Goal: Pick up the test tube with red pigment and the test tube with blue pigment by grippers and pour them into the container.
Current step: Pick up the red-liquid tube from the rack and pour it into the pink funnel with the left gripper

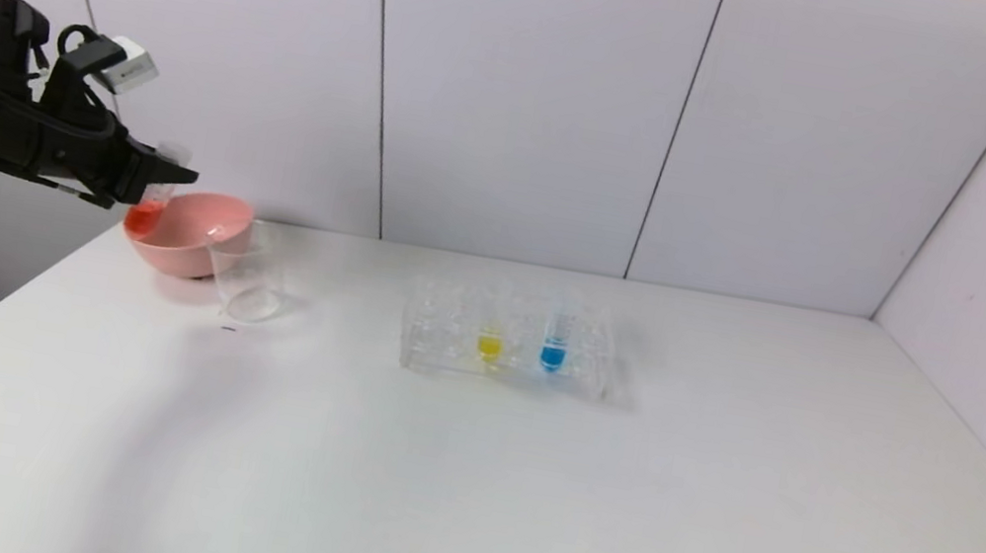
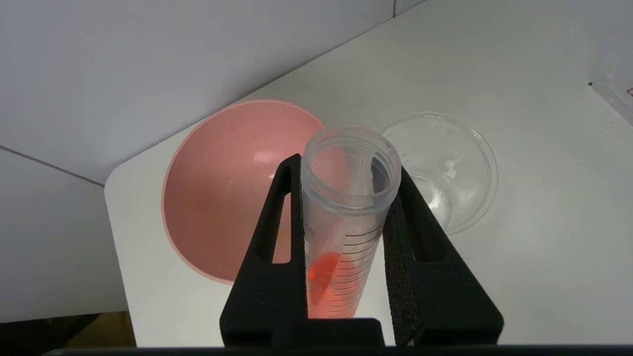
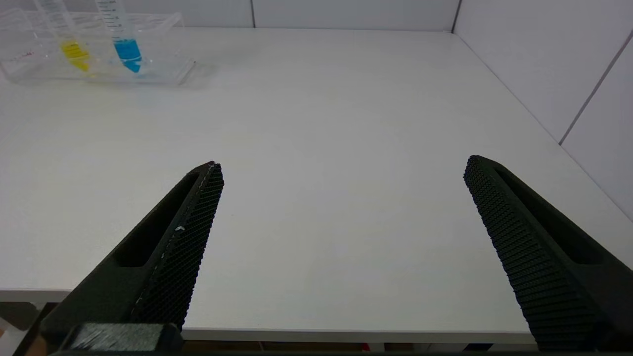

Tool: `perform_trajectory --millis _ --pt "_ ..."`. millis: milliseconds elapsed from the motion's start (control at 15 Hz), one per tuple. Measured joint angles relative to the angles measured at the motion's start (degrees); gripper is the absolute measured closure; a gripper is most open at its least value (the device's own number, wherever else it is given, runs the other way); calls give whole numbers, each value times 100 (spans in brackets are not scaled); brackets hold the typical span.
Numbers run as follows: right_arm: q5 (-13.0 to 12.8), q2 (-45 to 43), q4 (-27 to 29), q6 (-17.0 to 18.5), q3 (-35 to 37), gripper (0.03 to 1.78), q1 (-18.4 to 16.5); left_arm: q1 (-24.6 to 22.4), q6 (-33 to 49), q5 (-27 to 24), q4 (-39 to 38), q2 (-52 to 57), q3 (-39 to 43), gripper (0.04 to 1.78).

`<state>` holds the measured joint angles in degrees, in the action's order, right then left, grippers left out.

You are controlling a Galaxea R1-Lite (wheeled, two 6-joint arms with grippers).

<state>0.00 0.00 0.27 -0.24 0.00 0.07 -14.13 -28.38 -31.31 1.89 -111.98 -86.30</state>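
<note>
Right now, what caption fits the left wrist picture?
Left gripper holds the red tube above bowl and beaker.

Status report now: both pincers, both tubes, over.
Left pincer shut on red tube, held near pink bowl and beaker. Right pincer open, idle. Blue tube in rack. Nothing blocking.

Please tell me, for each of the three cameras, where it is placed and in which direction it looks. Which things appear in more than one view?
Head view: from the robot's head, forward and down over the white table; the left gripper shows, holding the red test tube beside the pink bowl.
Left wrist view: along the left gripper's fingers, down onto the bowl and the glass beaker.
Right wrist view: low at the table's near edge, past the open right gripper toward the rack.
Shared: blue test tube and yellow tube, in head and right wrist views.
</note>
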Motion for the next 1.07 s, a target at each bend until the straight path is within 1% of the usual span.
perform_trajectory --millis 200,267,467,800,933,1067 --pt "0 0 -2 0 0 4 -2 -23 -568 -20 822 -17 -389 136" --pt "0 0 0 0 0 4 -2 -52 -814 -111 1108 -32 -524 136" --pt "0 0 -2 0 0 4 0 -172 -1497 -728 1646 -133 -872 136" --pt "0 0 0 0 0 4 0 -221 -1774 -808 1991 -222 -1084 136" --pt "0 0 0 0 0 4 0 -227 -2115 -813 2360 -290 -1313 136" --pt "0 0 0 0 0 4 -2 -229 -2482 -811 2931 -419 -1725 136"
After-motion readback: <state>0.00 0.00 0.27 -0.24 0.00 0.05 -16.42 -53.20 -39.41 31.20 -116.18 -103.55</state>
